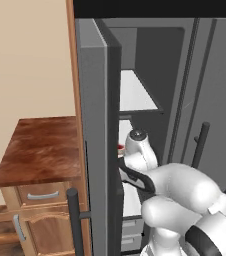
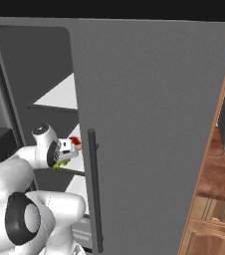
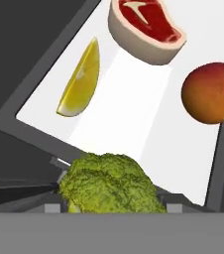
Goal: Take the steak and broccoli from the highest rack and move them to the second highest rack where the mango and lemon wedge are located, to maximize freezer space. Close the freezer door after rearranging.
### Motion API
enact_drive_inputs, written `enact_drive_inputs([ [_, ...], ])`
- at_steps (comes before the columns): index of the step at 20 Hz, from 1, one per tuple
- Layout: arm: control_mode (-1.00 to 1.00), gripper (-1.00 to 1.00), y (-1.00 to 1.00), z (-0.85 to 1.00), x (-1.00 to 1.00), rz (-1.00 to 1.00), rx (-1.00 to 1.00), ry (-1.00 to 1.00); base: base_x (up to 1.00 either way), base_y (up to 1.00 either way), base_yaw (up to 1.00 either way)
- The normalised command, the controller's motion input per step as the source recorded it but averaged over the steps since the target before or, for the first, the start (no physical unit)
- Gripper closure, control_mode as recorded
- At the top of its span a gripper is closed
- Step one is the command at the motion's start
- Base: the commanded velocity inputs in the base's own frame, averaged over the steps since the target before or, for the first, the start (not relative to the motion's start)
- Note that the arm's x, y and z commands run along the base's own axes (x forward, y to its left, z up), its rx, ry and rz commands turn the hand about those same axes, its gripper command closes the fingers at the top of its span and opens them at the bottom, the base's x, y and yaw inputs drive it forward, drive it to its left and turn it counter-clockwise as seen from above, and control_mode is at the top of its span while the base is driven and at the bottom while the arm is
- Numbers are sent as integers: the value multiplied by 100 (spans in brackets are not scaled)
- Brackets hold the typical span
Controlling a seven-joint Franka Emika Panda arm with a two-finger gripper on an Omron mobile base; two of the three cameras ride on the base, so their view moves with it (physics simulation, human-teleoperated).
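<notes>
1. Tool [image 3: 115, 206]: fingertips hidden behind the broccoli [image 3: 110, 184] in the hand view; it looks clenched on the broccoli.
2. Right base view: closed door [image 2: 154, 129] beside the freezer blocks part of the freezer [image 2: 32, 64] interior; only a green scrap and a red bit show by the wrist.
3. Second highest rack [image 3: 134, 99] carries the steak [image 3: 146, 30], lemon wedge [image 3: 80, 79] and mango [image 3: 209, 93], all apart from each other.
4. Broccoli sits at the rack's near edge, at the tool; steak is farthest, lemon wedge left, mango right.
5. Highest rack [image 1: 135, 92] is seen partly, cut by the door edge.
</notes>
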Motion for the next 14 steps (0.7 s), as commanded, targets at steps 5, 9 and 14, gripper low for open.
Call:
enact_drive_inputs([
  [5, -100, 100, 0, -46, 60, 8, 0, 1, 0, 0, 0],
  [9, -100, 100, 0, -52, 54, 5, 0, 4, 0, 0, 0],
  [14, -100, 100, 0, -36, 49, 0, 0, 10, 0, 0, 0],
])
